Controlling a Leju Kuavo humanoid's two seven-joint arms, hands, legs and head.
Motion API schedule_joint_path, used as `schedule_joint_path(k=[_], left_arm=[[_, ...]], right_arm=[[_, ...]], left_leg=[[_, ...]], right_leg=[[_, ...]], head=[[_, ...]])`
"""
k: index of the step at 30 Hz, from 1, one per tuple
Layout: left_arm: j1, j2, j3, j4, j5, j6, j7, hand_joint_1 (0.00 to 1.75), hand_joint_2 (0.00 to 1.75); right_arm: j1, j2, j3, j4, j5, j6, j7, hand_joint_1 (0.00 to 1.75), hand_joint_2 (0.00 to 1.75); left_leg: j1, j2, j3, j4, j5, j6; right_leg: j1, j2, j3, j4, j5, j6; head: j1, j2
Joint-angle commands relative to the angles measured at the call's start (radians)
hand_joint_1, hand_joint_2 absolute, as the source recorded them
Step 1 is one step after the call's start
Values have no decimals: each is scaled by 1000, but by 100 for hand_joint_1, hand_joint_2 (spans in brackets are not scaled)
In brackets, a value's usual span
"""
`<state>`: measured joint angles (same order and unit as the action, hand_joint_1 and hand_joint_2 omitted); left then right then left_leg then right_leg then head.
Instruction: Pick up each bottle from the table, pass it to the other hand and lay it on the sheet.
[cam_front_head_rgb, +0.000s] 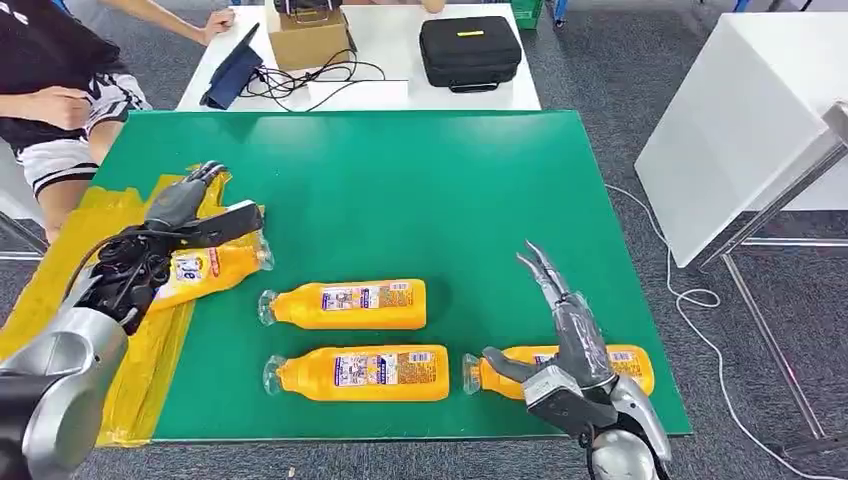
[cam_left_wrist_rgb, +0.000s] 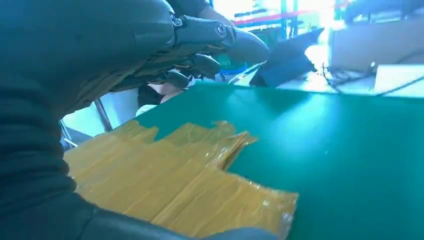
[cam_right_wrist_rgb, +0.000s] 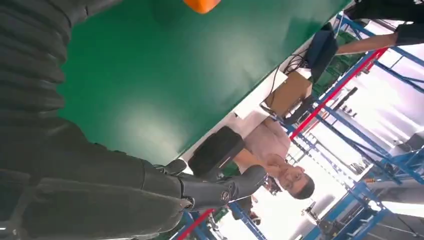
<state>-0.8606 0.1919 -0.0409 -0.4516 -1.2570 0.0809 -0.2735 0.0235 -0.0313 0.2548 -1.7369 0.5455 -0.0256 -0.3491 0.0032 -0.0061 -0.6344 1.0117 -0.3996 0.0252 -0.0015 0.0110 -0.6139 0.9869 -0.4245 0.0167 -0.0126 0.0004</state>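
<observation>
One orange bottle (cam_front_head_rgb: 210, 268) lies at the edge of the yellow sheet (cam_front_head_rgb: 60, 285) on the near-left part of the green bench (cam_front_head_rgb: 420, 190), its clear cap end reaching out over the green while its body rests on the plastic; by the look of it this one is delivered or within a moment of being so. The left hand (cam_front_head_rgb: 185, 215) hovers just above it with its fingers stretched forward and apart, and from the head view I cannot tell for certain whether it touches the bottle, though it seems to hold nothing. Three bottles are left on the bare green. The upper middle bottle (cam_front_head_rgb: 345, 304) and the lower middle bottle (cam_front_head_rgb: 358, 373) lie parallel, one just beyond the other, caps toward the sheet. The near-right bottle (cam_front_head_rgb: 625, 362) lies at the bench's front edge, partly hidden behind the right hand (cam_front_head_rgb: 560, 340), which is poised over it with fingers spread and pointing away from the robot, thumb out toward the bottle's neck, gripping nothing. So, judging by the layout, roughly a quarter of the work is done, and the near-right bottle looks like the next to be lifted and passed across. The bottles match: squat orange plastic bodies, white printed labels with red and blue marks, clear caps, all lying on their sides. The sheet is crinkled, glossy yellow film, its ragged edge plain in the left wrist view.
</observation>
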Motion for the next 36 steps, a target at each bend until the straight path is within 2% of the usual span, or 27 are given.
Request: schedule_joint_path(k=[1, 3, 5, 6, 8, 9, 12, 15, 17, 18, 19, 20, 23, 26, 28, 30, 32, 35, 36], left_arm=[[10, -13, 100, -182, 293, -199, -259, 0, 0], [50, -15, 116, -293, 435, -282, -269, 0, 0], [74, -24, 119, -356, 518, -315, -279, 0, 0], [84, -33, 125, -376, 568, -335, -286, 0, 0], [100, -47, 128, -402, 611, -338, -290, 0, 0], [138, -66, 126, -411, 639, -345, -264, 0, 0], [177, -89, 113, -402, 641, -299, -282, 0, 0], [205, -120, 102, -394, 668, -289, -312, 0, 0], [209, -123, 99, -394, 669, -287, -314, 0, 0], [209, -123, 99, -394, 669, -287, -314, 0, 0], [209, -123, 95, -394, 679, -289, -320, 0, 0], [206, -127, 90, -384, 680, -284, -319, 0, 0], [185, -156, 95, -340, 697, -275, -312, 0, 0], [203, -149, 91, -322, 710, -270, -330, 0, 0], [216, -139, 98, -308, 727, -265, -348, 0, 0], [226, -130, 102, -299, 737, -257, -360, 0, 0], [238, -125, 106, -302, 744, -252, -368, 0, 0], [257, -123, 116, -320, 756, -246, -371, 0, 0], [265, -121, 118, -326, 759, -244, -370, 0, 0]], right_arm=[[-10, -22, -22, 26, -23, 30, -8, 0, 175], [0, -13, -27, 12, -7, 39, -6, 0, 175], [-7, -14, -20, 7, 43, 48, 36, 0, 175], [-16, -28, -7, 13, 89, 53, 66, 0, 175], [-34, -54, 15, 33, 202, 36, 118, 0, 175], [-41, -78, 43, 67, 353, 34, 205, 0, 175], [-35, -86, 53, 96, 387, 32, 212, 0, 175], [-26, -138, 88, 119, 459, 82, 227, 0, 175], [-23, -142, 87, 122, 459, 82, 226, 0, 175], [-23, -142, 87, 122, 459, 82, 226, 0, 175], [-29, -173, 108, 126, 471, 108, 217, 0, 175], [-34, -196, 121, 132, 471, 128, 207, 0, 175], [-71, -263, 135, 159, 392, 193, 139, 0, 175], [-64, -329, 121, 132, 273, 236, 45, 0, 175], [-51, -363, 92, 109, 202, 261, 1, 0, 175], [-24, -366, 54, 92, 193, 266, -5, 0, 175], [12, -362, 26, 81, 204, 264, 7, 0, 175], [53, -354, -8, 67, 235, 249, 27, 0, 175], [69, -355, -23, 65, 238, 248, 31, 0, 175]], left_leg=[[1, -1, 3, 0, -2, -1], [1, 0, 3, 0, -2, -1], [1, 1, 9, 0, -5, -1], [0, 1, 4, 0, -2, -1], [0, 1, 4, 0, -2, -1], [0, 0, 2, -1, -1, 0], [0, 0, 8, -3, -2, 0], [0, -1, 5, -2, -2, 0], [0, -1, 10, -2, -3, -1], [0, -1, 3, -1, -1, 0], [0, -1, 7, -1, -2, -1], [-1, -2, 4, -1, -1, -1], [0, -2, 3, -1, -1, 0], [-1, -3, 7, -1, -2, -1], [-1, -2, 4, -1, -2, 0], [-2, -2, 3, -1, -1, 0], [-1, -2, 9, -2, -4, -1], [-1, -3, 3, -1, -1, -1], [-1, -3, 6, -1, -3, -1]], right_leg=[[1, -2, 4, -1, -2, 0], [1, -1, 4, -1, -1, 0], [1, -1, 10, -1, -4, 1], [1, 0, 4, -1, -2, 0], [0, 0, 4, -1, -2, 1], [0, -1, 2, -1, -1, 0], [0, -1, 9, -4, -2, 1], [0, -1, 6, -2, -1, 1], [0, -3, 12, -4, -3, 1], [0, -1, 4, -2, -1, 0], [0, -2, 8, -3, -2, 1], [-1, -2, 5, -2, -1, 0], [-1, -2, 4, -2, -1, 0], [-1, -3, 8, -2, -2, 1], [-2, -1, 5, -2, -1, 1], [-2, -1, 4, -2, -1, 1], [-1, -2, 10, -2, -4, 1], [-1, -2, 4, -2, -1, 0], [-1, -3, 7, -2, -3, 0]], head=[[0, 0], [0, 0], [0, 0], [0, 0], [0, 0], [0, 0], [0, 0], [1, 0], [1, 0], [0, 0], [0, 0], [1, 0], [0, 0], [0, 0], [1, 0], [0, 0], [0, 0], [0, 0], [0, 0]])
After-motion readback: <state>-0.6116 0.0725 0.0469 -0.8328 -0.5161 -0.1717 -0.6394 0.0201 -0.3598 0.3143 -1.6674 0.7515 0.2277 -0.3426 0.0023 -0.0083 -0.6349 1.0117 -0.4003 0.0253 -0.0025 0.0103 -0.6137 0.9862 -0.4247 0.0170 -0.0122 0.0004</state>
